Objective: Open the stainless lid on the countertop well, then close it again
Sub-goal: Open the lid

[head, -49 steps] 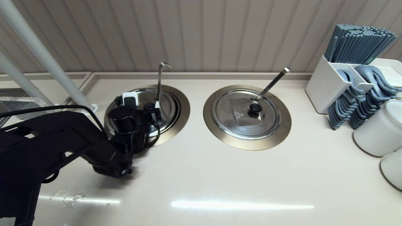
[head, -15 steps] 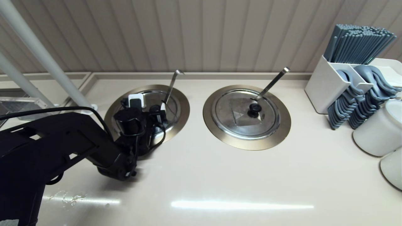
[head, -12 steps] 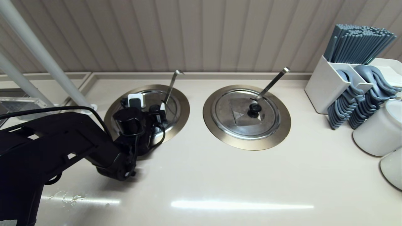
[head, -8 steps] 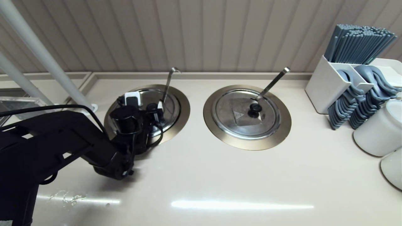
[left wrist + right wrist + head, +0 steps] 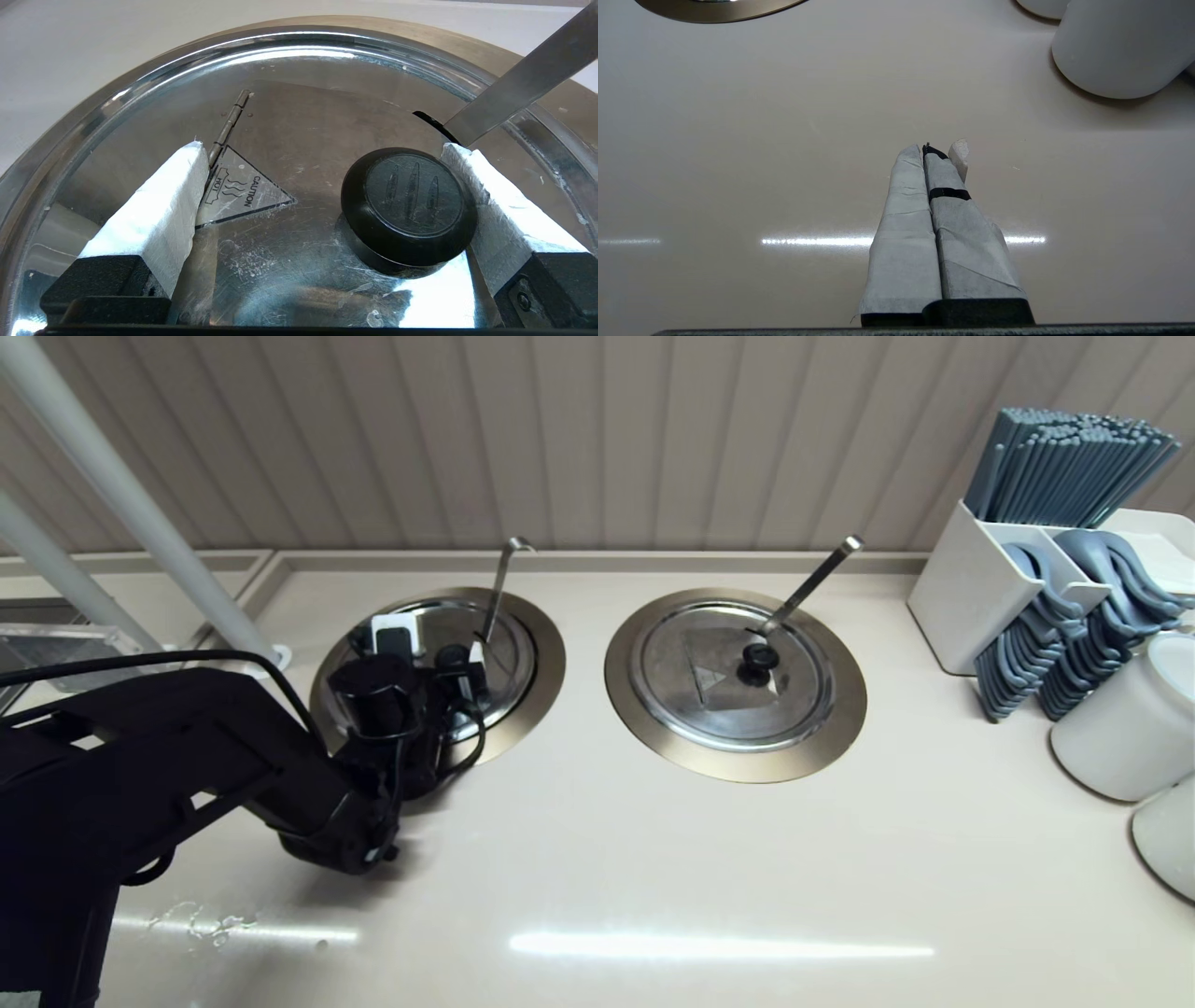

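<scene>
The stainless lid [image 5: 509, 649] lies in the countertop well, whose bronze-grey ring [image 5: 549, 658] frames it at the left. The thin hook-ended ladle handle [image 5: 498, 588] rises through the lid's notch. In the left wrist view the lid [image 5: 299, 116] shows its black knob [image 5: 409, 205] and the triangle caution mark [image 5: 238, 189]. My left gripper [image 5: 324, 154] is open astride the knob; one padded finger [image 5: 495, 205] sits against the knob's side, the other [image 5: 159, 210] stands well apart. My right gripper [image 5: 931, 149] is shut on nothing, over bare counter.
The twin lid [image 5: 733, 672] with its straight thick ladle handle [image 5: 808, 583] sits to the right. A white holder of chopsticks [image 5: 1055, 476] and spoons and white bowls [image 5: 1130, 728] stand far right. A white pole [image 5: 140, 513] slants at the left.
Over the last second my left arm has shifted slightly sideways over the well. The hook-ended ladle handle has swung from leaning right to a little more upright.
</scene>
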